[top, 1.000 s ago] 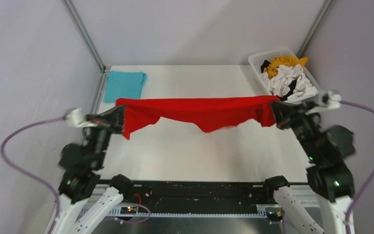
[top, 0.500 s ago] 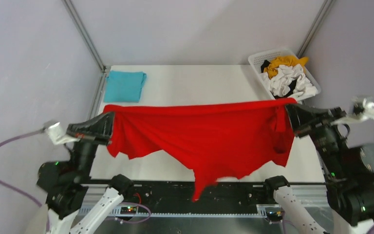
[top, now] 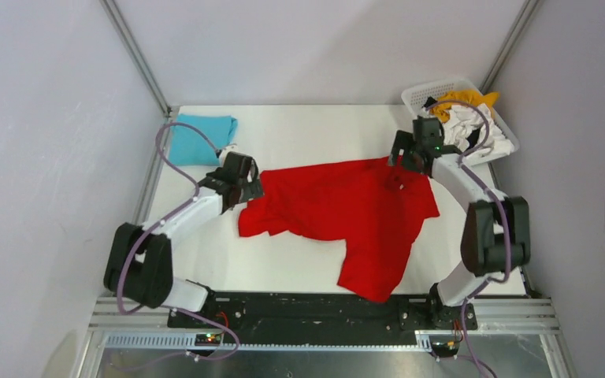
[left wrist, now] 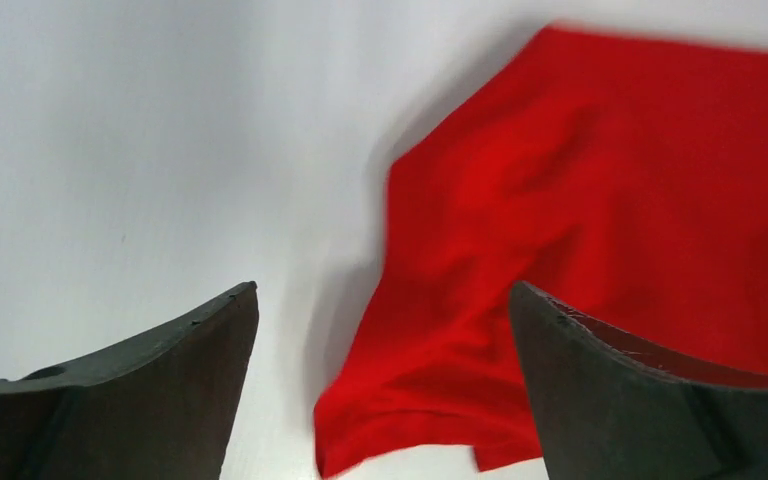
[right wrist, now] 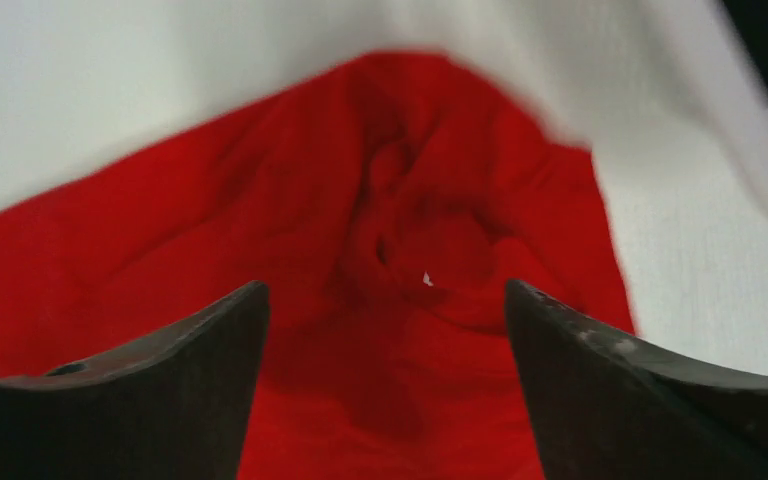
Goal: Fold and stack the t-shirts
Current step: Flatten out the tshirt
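A white table [top: 307,126] fills the floor of a small booth with pale grey-lilac walls [top: 323,47]. Thin metal posts [top: 138,55] run up the two far corners, and a metal rail [top: 323,340] runs along the near edge.

The red shirt [top: 339,213] lies rumpled on the middle of the table, spread wide at the far side and narrowing to a tail that reaches the near edge. The left gripper [left wrist: 382,300] hangs low over the shirt's left edge. Its fingers [left wrist: 160,370] stand wide apart with nothing between them, bare table under one and red cloth under the other. The right gripper [right wrist: 385,295] hangs over the shirt's far right corner, also spread apart and holding nothing, above a bunched twist of cloth.

A turquoise shirt [top: 201,138] lies folded flat at the far left corner, well apart from the red one. A white basket [top: 421,93] sits at the far right corner holding a heap of orange-yellow [top: 461,98] and white [top: 473,126] shirts.
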Robot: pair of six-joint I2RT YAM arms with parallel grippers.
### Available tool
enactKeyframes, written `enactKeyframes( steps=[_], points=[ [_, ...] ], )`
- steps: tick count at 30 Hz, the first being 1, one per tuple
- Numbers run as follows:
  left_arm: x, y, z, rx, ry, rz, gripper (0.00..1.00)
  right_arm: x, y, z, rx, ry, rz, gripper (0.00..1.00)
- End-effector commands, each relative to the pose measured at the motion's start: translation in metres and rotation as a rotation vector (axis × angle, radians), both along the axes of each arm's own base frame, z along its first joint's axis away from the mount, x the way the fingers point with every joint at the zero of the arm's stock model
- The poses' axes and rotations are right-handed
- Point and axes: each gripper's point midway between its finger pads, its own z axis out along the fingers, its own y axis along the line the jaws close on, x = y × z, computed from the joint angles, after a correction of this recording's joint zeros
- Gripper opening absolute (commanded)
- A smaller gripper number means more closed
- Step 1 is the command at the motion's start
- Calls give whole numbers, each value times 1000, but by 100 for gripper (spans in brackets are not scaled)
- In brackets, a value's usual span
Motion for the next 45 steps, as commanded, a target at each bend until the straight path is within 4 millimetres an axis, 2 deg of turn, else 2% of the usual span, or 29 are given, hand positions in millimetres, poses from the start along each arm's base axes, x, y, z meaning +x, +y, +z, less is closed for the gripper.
enactKeyframes(
  steps=[1,5,9,13,16,17,18,19,20,21,23,28,29,34,38,42,45],
  points=[
    [25,10,19,-29,-21,83,99,39,0,15,-49,-91,-47,97],
    [29,12,22,-18,-27,99,100,36,5,18,-85,-97,-64,100],
    [14,15,15,-41,-10,119,100,18,7,19,-68,-82,-80,100],
    [-20,22,7,-82,9,145,100,-12,11,23,-34,-84,-90,100],
    [-57,24,-11,-137,57,156,100,-39,11,18,-6,-73,-110,100],
    [-63,23,-15,-157,65,166,100,-52,8,15,-2,-71,-116,100],
    [-74,22,-24,-178,90,162,100,-61,7,20,16,-83,-125,100],
    [-78,20,-28,-200,100,169,100,-71,6,8,15,-57,-128,100],
    [-85,17,-36,-215,130,159,100,-79,5,11,28,-60,-133,100],
    [-89,15,-41,-224,151,155,100,-87,4,1,27,-36,-132,100],
    [-91,10,-49,-233,192,146,99,-99,4,-4,33,-20,-126,100],
    [-82,4,-68,-195,296,146,85,-116,7,-8,43,-15,-110,100],
    [-78,3,-72,-187,319,148,84,-117,8,-8,45,-17,-108,100],
    [-75,1,-92,-160,399,166,65,-121,4,-7,30,-20,-116,100],
    [-78,5,-106,-130,441,188,58,-122,3,-5,29,-30,-119,100],
    [-82,-3,-114,-153,489,176,51,-122,3,-4,26,-38,-121,100],
    [-90,-5,-119,-155,517,165,41,-122,1,-5,18,-35,-129,100]
  ],
)
